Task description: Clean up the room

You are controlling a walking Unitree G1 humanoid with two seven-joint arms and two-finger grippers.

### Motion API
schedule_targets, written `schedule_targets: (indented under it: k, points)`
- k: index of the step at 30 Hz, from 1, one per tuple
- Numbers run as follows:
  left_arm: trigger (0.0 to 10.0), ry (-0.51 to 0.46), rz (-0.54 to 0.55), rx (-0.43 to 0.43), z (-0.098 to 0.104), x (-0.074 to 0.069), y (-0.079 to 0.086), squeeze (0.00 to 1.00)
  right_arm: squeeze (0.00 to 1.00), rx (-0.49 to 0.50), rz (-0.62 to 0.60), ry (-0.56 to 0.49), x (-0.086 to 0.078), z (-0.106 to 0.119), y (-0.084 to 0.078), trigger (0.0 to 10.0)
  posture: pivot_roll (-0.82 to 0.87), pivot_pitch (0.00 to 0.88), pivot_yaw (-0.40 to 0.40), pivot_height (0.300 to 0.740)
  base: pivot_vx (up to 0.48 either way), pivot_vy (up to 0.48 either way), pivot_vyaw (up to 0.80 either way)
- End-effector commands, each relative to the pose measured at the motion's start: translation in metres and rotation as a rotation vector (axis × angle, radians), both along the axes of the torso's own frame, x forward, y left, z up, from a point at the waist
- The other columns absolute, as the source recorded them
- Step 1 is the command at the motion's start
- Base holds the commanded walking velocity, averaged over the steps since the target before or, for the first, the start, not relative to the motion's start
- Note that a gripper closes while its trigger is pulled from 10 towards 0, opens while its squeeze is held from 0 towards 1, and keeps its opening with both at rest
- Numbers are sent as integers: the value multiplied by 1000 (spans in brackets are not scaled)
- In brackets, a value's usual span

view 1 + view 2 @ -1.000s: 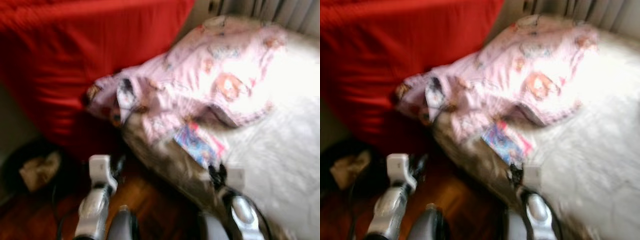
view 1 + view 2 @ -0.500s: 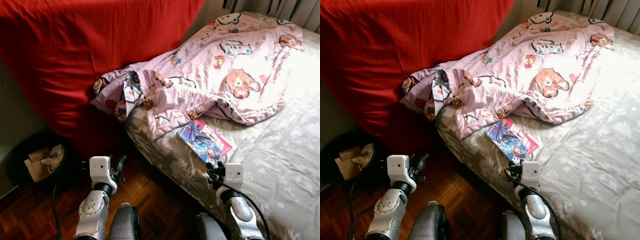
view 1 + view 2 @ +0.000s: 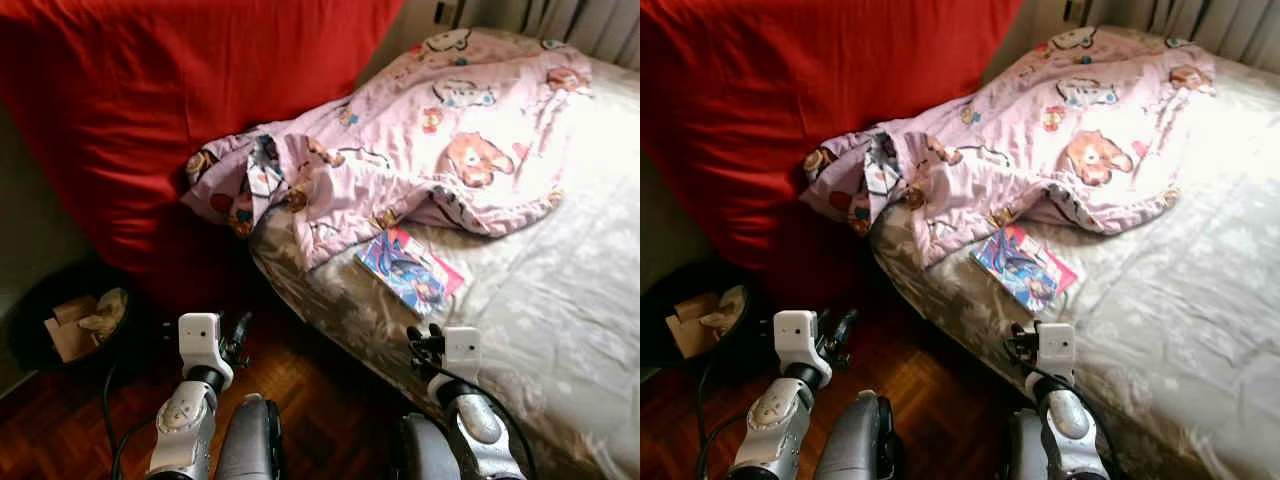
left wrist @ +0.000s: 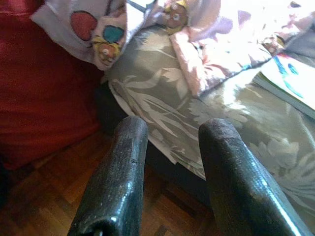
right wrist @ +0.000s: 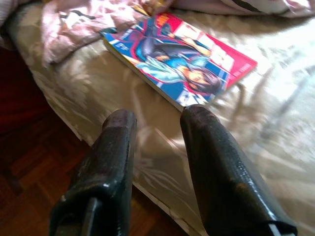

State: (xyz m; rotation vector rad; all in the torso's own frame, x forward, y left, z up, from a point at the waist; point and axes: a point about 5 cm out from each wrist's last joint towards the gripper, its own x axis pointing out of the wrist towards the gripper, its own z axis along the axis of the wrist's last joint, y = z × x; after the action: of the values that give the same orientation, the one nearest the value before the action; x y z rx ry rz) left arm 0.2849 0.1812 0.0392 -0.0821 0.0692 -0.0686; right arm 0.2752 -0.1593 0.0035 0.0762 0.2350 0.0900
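Right gripper (image 5: pixel 156 118) hung at the bed (image 3: pixel 560 330) edge near the comic book (image 5: pixel 179 59), fingers parted, empty. Left gripper (image 4: pixel 170 132) too, over the wooden floor (image 3: pixel 330 400).

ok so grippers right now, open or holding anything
Left gripper: open, empty, high over the wooden floor beside the bed.
Right gripper: open, empty, at the bed edge just short of the comic book.

Silver arms, white wrist blocks, black cables, black-fingered hands (image 5: pixel 152 123)
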Motion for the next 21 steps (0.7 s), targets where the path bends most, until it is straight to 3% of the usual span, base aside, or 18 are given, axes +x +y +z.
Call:
schedule_targets:
  k: [1,14,21]
  points:
    - [10000,17,8,-6,-3,-3,2,0,0,3,-9,14,-5,-5,-3,10000,4,207,28,614,0,0,0]
    - [10000,14,5,-13,-2,-2,1,0,0,-23,68,23,-9,-8,4,10000,8,215,31,614,0,0,0]
    - [10000,12,4,-13,-1,-1,2,0,0,0,71,17,-9,-7,4,10000,11,219,35,589,0,0,0]
